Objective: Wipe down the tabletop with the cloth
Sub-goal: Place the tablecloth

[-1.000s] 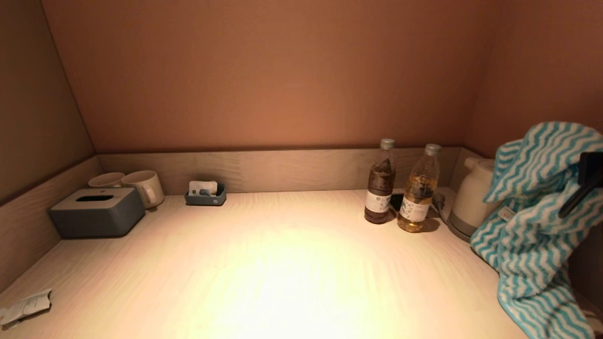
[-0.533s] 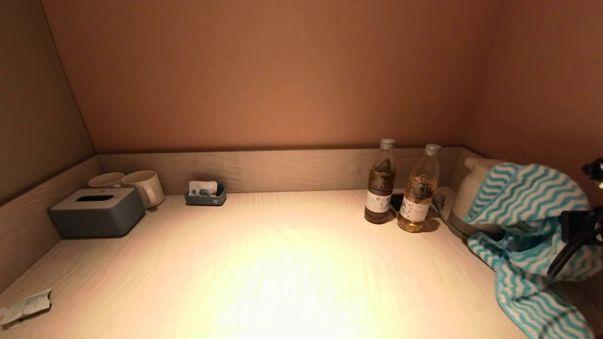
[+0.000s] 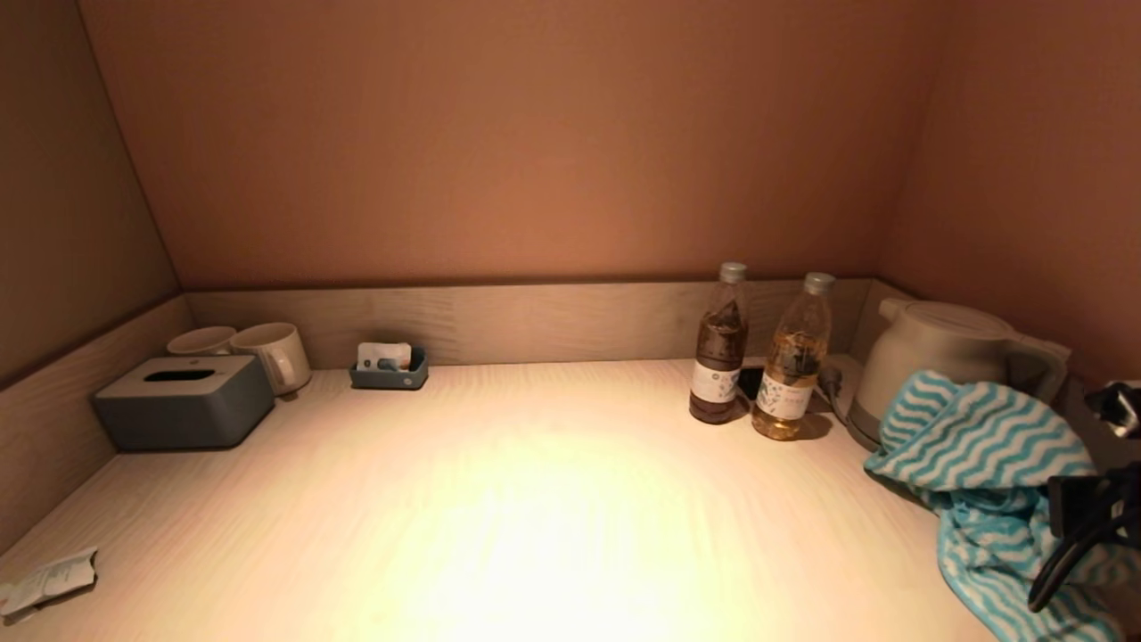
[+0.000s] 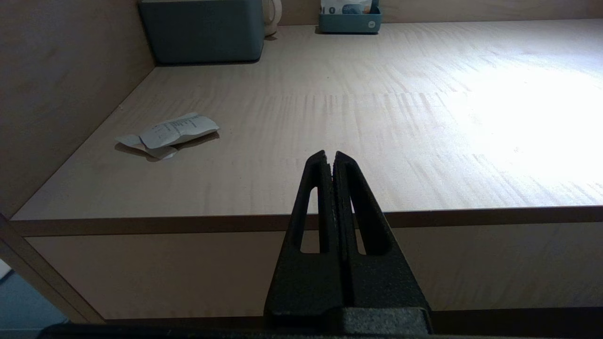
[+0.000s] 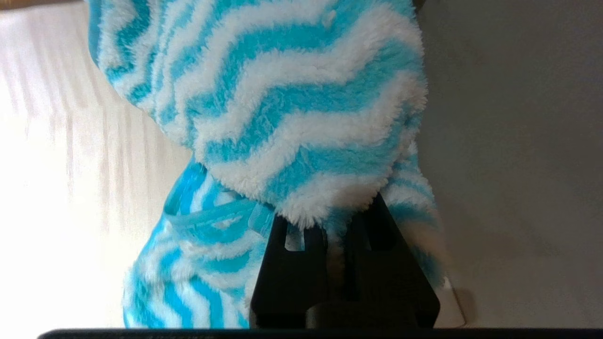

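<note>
My right gripper (image 5: pixel 337 226) has its jaws clamped on the cloth (image 5: pixel 292 108), whose blue-and-white zigzag pile bulges over them and hides the tips. My right wrist view shows that grip; the head view shows only dark parts of that arm at about 4 o'clock, with the cloth (image 3: pixel 985 446) heaped on the surface (image 3: pixel 535 499) just in front of the kettle (image 3: pixel 936 357).

My left gripper (image 4: pixel 333 162) has its jaws pressed together with nothing between them, hanging off the near edge of the surface (image 4: pixel 377 117). Only its wrist view shows it; the head view does not.

At about 2 o'clock two bottles stand side by side: a dark bottle (image 3: pixel 718 348) and an amber bottle (image 3: pixel 792 361), both partly filled and capped. At 10 o'clock sits a grey tissue box (image 3: pixel 183 401) with two mugs (image 3: pixel 258 348) behind it; whether they hold anything I cannot tell. Further along the back wall a small tray (image 3: pixel 389 370) holds sachets. A crumpled paper packet (image 3: pixel 49 580) (image 4: pixel 169 134) lies at 8 o'clock, seen more clearly from my left wrist.
</note>
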Controlling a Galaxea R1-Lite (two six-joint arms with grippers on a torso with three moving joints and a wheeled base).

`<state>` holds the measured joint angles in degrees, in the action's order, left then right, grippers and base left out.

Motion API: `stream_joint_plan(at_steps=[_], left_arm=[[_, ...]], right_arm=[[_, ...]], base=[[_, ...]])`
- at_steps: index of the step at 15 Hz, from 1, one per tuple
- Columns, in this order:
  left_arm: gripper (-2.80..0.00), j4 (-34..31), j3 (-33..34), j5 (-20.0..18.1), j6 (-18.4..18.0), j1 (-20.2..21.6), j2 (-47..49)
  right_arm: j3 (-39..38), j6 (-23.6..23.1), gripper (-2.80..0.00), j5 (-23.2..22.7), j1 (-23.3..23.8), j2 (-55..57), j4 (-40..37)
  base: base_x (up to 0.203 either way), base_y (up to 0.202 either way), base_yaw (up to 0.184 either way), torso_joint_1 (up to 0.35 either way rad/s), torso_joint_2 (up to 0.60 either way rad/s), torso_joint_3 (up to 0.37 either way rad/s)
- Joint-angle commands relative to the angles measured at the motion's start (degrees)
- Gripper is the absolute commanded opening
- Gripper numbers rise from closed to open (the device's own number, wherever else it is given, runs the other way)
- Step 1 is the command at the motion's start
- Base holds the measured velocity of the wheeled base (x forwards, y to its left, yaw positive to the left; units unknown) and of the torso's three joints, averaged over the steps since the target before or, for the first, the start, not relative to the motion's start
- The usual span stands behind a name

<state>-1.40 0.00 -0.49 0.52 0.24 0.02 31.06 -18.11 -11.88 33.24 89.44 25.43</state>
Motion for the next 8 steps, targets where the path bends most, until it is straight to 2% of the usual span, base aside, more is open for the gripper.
stream_joint_plan(at_steps=[1, 8], left_arm=[[-2.8, 0.0, 0.0, -0.04, 0.01, 0.02, -0.02], [-2.8, 0.0, 0.0, -0.04, 0.01, 0.02, -0.02]], right_arm=[[-1.04, -1.03, -2.8, -0.61, 0.69, 0.54, 0.06], [1.57, -1.1, -2.8, -0.62, 0.81, 9.01, 0.07]], base=[[0.0, 0.0, 0.0, 0.0, 0.0, 0.0], [0.0, 0.0, 0.0, 0.0, 0.0, 0.0]])
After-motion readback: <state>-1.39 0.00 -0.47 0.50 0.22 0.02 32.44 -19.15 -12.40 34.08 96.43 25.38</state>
